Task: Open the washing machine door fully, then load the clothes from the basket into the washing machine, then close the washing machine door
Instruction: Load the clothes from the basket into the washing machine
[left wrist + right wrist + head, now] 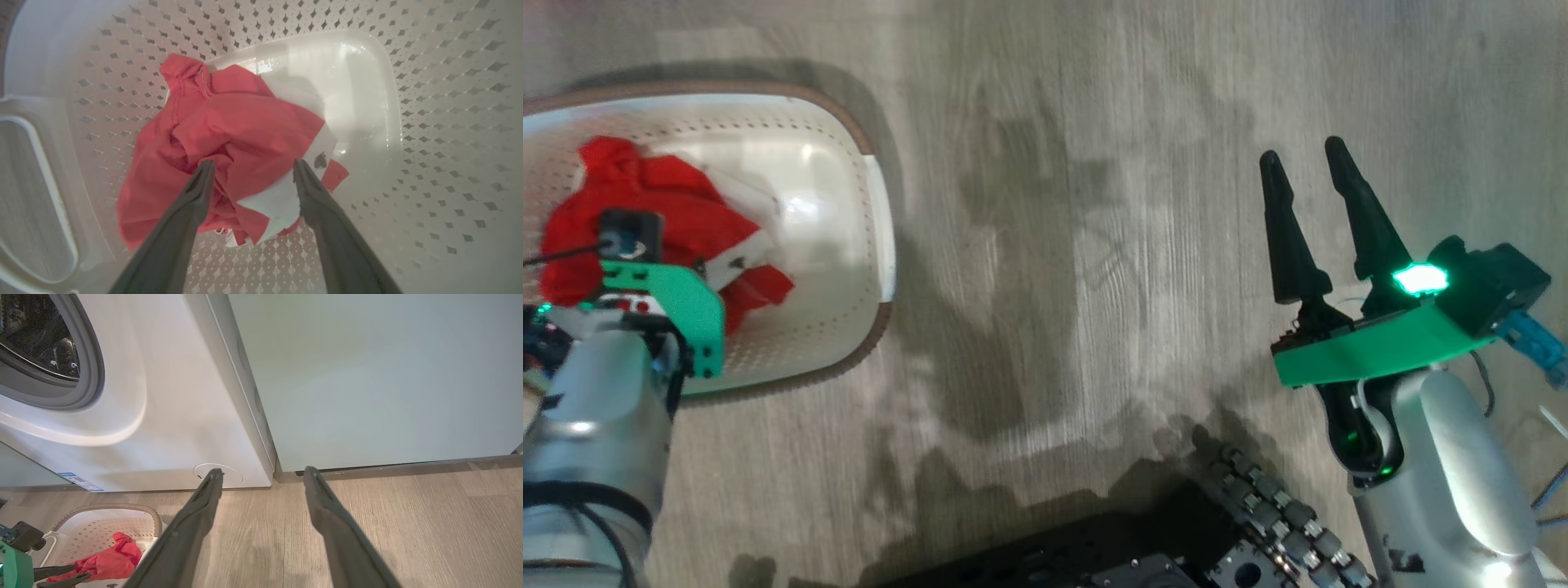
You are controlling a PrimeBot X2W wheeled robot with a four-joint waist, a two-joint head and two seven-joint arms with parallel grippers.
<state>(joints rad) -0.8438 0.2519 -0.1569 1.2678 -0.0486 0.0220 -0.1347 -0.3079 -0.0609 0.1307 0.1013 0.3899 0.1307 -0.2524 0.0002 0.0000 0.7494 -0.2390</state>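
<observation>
The cream basket (878, 245) stands on the floor at the left, and the red clothes (662, 204) with a white part lie crumpled inside it. My left gripper (252, 163) reaches down into the basket (429, 122), open, its fingers either side of a fold of the clothes (245, 122); whether they touch the fabric I cannot tell. My right gripper (1305, 159) hovers open and empty over the bare floor at the right. In the right wrist view the washing machine (175, 416) shows its open drum mouth (36, 347) and grey seal. The washing machine door is out of view.
A pale teal cabinet (367, 375) stands flush against the washer's right side. The robot's dark base (1143, 547) sits at the bottom of the head view. Wood-look floor (1054, 204) lies between the basket and my right arm.
</observation>
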